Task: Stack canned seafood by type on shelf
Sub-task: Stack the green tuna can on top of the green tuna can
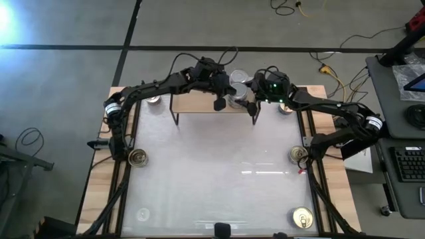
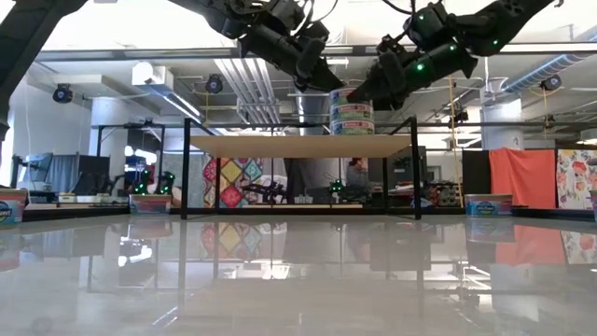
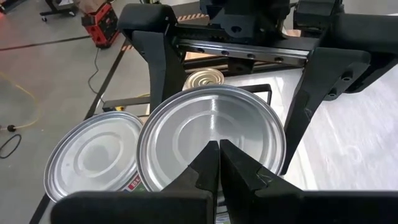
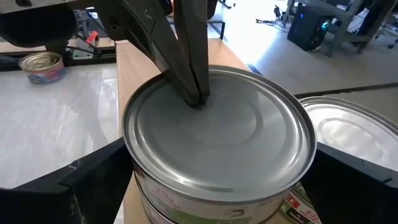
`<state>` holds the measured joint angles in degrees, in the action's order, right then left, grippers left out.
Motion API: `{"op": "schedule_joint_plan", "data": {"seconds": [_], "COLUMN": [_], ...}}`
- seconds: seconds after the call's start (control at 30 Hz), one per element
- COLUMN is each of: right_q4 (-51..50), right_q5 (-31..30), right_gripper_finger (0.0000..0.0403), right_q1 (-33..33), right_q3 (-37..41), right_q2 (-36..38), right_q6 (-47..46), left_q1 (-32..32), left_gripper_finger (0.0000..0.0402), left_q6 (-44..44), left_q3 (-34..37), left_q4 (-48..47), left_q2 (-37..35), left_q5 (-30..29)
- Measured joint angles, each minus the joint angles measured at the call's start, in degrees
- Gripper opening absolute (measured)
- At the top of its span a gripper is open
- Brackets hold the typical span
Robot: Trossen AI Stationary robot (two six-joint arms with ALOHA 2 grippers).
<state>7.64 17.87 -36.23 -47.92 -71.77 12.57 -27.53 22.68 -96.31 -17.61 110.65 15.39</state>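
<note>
At the far left of the high view, a silver-lidded tin (image 1: 154, 100) sits on the table (image 1: 219, 172) beside the shelf's left end, well behind the left arm's elbow. A gold-lidded tin (image 1: 138, 157) lies at the table's left edge, well apart from both grippers.

The shelf (image 1: 196, 103) stands at the far side of the table, its light board on thin black legs. Over its right half the left gripper (image 3: 219, 163) reaches in with its fingers clenched together, their tips pressed down on the lid of the top silver tin (image 3: 214, 134) of a stack. In the low view this stack (image 2: 352, 112) rises several tins high from the board, directly beneath the left gripper and between the two arms.

The right gripper (image 4: 217, 180) comes from the other side with its jaws spread wide, one finger on each flank of that same top tin; whether the pads touch its wall cannot be told. Just beside the stack, on its far side, a second silver-lidded tin (image 4: 354, 134) stands on the shelf.

Farther right, a gold-lidded tin (image 1: 298, 155) lies at the table's right edge near the right arm's elbow, and another gold-lidded tin (image 1: 302, 218) lies at the near right corner.
</note>
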Motion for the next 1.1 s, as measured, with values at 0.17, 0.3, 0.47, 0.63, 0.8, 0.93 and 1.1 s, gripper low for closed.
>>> {"op": "schedule_joint_plan", "data": {"seconds": [0.17,0.3,0.47,0.63,0.8,0.93,1.1], "right_q4": [0.5,2.3,7.2,13.7,14.6,14.1,10.0], "right_q5": [0.8,1.5,1.7,1.8,3.0,4.7,7.5], "right_gripper_finger": [0.0400,0.0400,0.0400,0.0400,0.0400,0.0400,0.0399], "right_q1": [-0.5,-0.6,-0.6,-0.6,-1.4,-2.8,-4.6], "right_q3": [0.7,1.7,4.3,7.6,8.7,8.8,9.5], "right_q2": [0.2,0.2,0.3,0.3,0.3,0.4,0.3], "right_q6": [0.6,0.7,0.8,0.0,-0.6,-0.9,-0.9], "left_q1": [0.0,0.0,0.0,0.0,0.0,0.0,0.0], "left_gripper_finger": [0.0000,0.0000,0.0000,0.0000,0.0000,0.0000,0.0000], "left_q6": [0.0,-0.2,-0.5,-0.6,-0.7,-0.7,-0.7], "left_q3": [0.0,0.0,0.0,0.0,0.0,0.0,0.0], "left_q4": [0.0,-0.1,-0.3,-0.3,-0.3,-0.2,-0.6], "left_q2": [0.0,0.0,0.0,0.0,0.0,0.0,0.0], "left_q5": [0.1,0.1,0.1,0.1,0.1,0.1,-0.5]}}
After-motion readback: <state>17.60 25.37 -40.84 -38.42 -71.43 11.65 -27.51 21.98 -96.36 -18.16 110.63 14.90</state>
